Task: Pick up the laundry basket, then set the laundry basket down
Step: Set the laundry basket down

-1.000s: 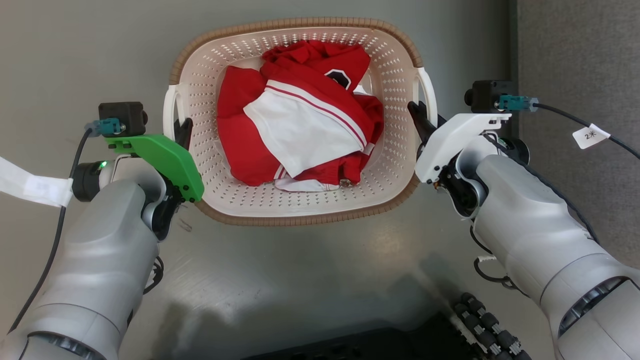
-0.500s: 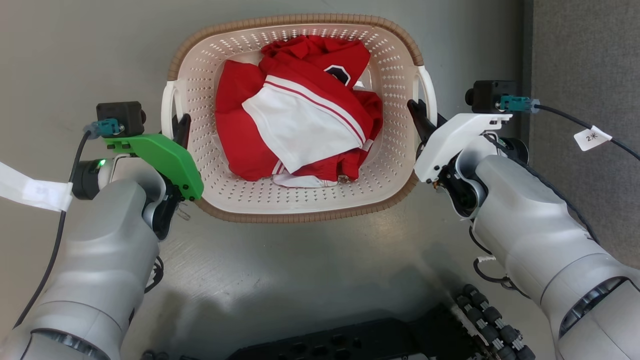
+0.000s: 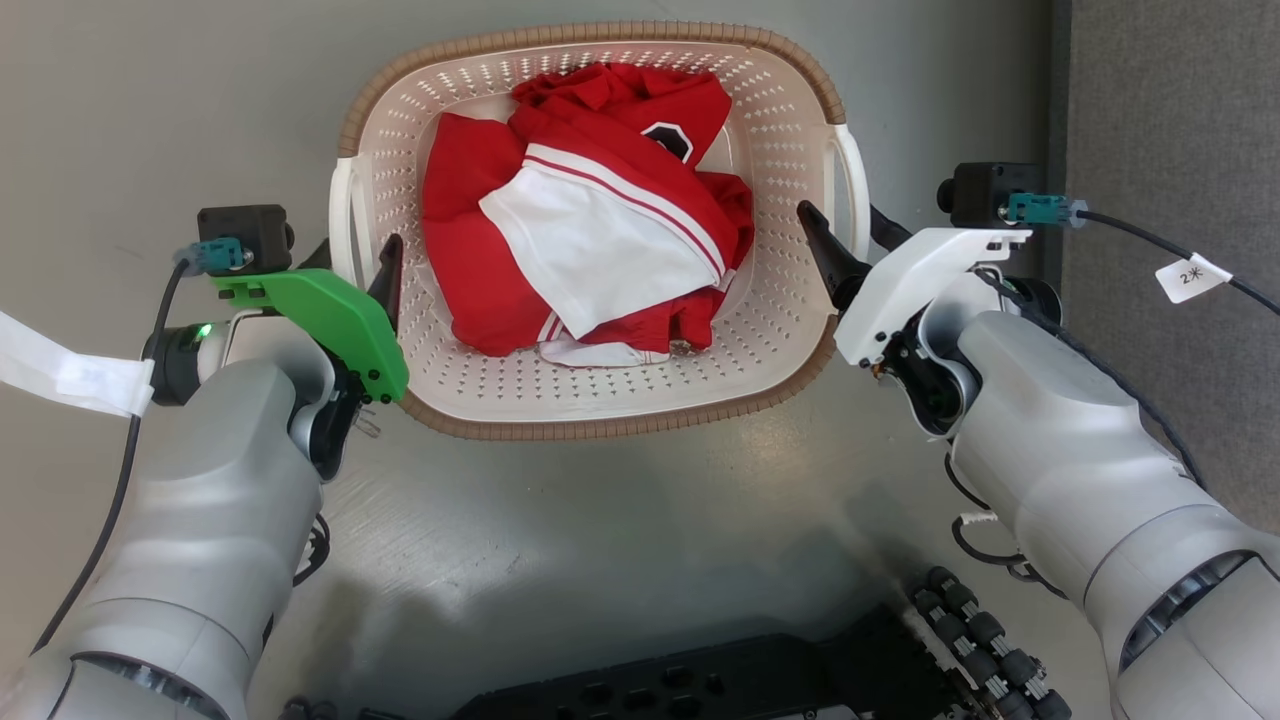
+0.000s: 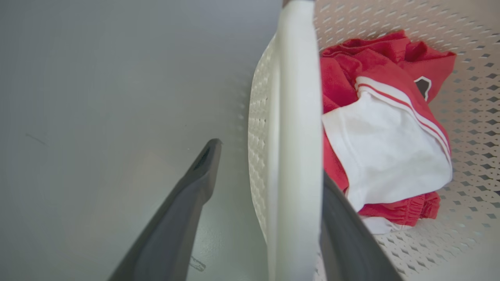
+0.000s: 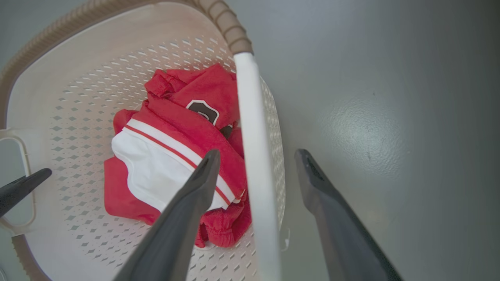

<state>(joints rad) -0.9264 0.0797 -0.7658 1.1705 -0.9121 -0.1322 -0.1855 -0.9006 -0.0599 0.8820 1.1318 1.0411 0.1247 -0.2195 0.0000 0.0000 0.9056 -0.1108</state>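
The laundry basket, cream with a brown rim, stands on the grey floor with red and white clothes in it. My left gripper is open and straddles the white left handle, one finger inside the basket and one outside. In the left wrist view that handle runs between the spread fingers of the left gripper. My right gripper is open astride the right handle in the same way. From the right wrist, the handle passes between the right gripper fingers without being clamped.
A darker grey fabric surface runs along the right side. My black wheeled base lies at the bottom edge, well clear of the basket. A tagged cable hangs off the right wrist and a white strap off the left.
Both grippers have opened off the handles they were shut on, fingers now spread on either side. The head view has shifted slightly, showing more of my base.
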